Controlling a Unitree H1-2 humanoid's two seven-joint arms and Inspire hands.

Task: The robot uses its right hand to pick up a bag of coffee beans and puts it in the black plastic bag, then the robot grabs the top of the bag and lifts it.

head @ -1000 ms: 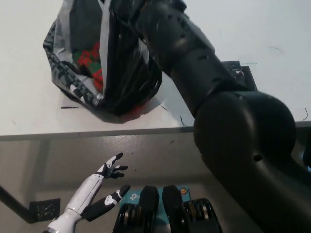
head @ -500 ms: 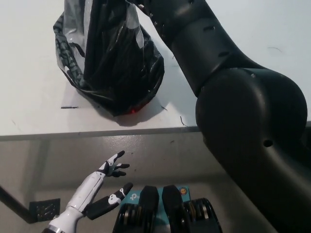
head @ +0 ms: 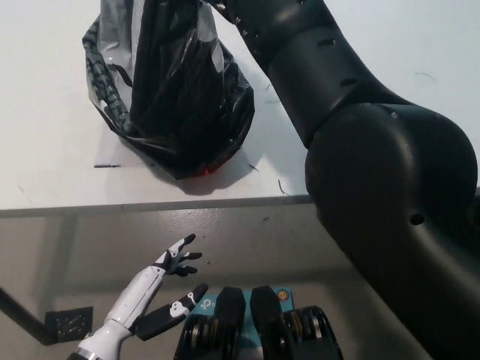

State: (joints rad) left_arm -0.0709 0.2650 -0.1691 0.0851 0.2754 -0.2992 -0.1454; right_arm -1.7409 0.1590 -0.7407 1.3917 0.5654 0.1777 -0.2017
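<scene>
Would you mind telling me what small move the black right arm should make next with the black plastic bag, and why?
Probably a gentle, straight lift. The crinkled black plastic bag is gathered upward beneath the black right arm, yet its base sits on the white table. The right hand is out of view, so I cannot confirm its grip. The white left hand rests open below the table edge.

White desk (head: 52,161) is seen filling the upper part of the head view, its surface marked by a few thin dark scratches and a short black line near the front left. A pale front edge is seen running straight across. Below it, grey-brown floor (head: 247,244) is shown, evenly lit. A small dark square plate (head: 69,324) is seen on the floor at lower left.
</scene>
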